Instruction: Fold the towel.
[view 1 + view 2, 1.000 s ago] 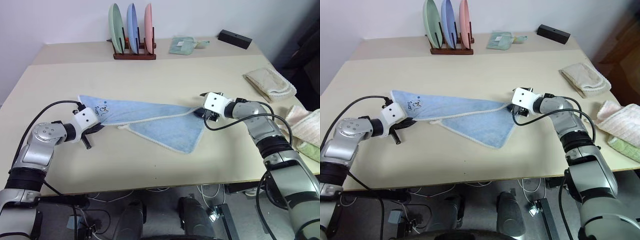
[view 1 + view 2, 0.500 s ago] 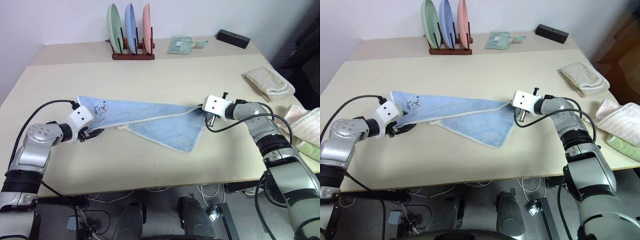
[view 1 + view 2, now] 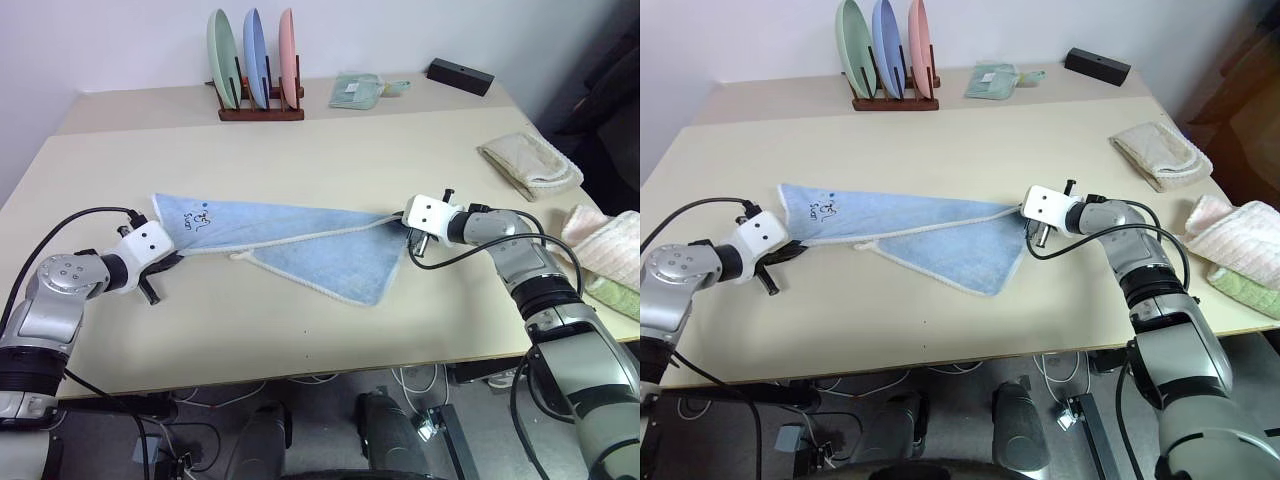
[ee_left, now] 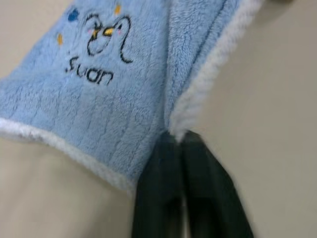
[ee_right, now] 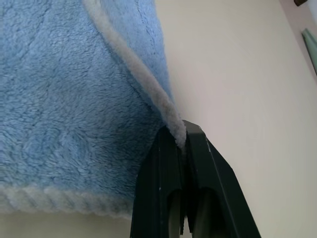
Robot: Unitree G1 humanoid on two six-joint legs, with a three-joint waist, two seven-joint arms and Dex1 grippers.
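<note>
- Towel [image 3: 300, 240] lies near the front middle of the desk [image 3: 330, 160], stretched between both arms, with one loose triangular flap pointing toward the front edge
- Left end effector [image 3: 168, 264] has its fingers pressed together on the towel's white edging at the corner by the dark lettering; the left wrist view shows the hem caught right at the fingertips [image 4: 173, 144]
- Right end effector [image 3: 408, 238] pinches the opposite end, the stitched edge clamped between its closed fingers [image 5: 173, 144]
- Progress, as I judge it: both ends are gripped and the cloth is drawn fairly taut, but it sits skewed and only partly doubled over, so no neat fold is finished; edges remain to be lined up and laid flat
- Further right, a beige towel [image 3: 530, 165] and a pink-and-green stack [image 3: 605, 255] rest well apart from the work
- At the back stand a plate rack [image 3: 258, 75], a small green dustpan [image 3: 358, 92] and a black box [image 3: 460, 74]
</note>
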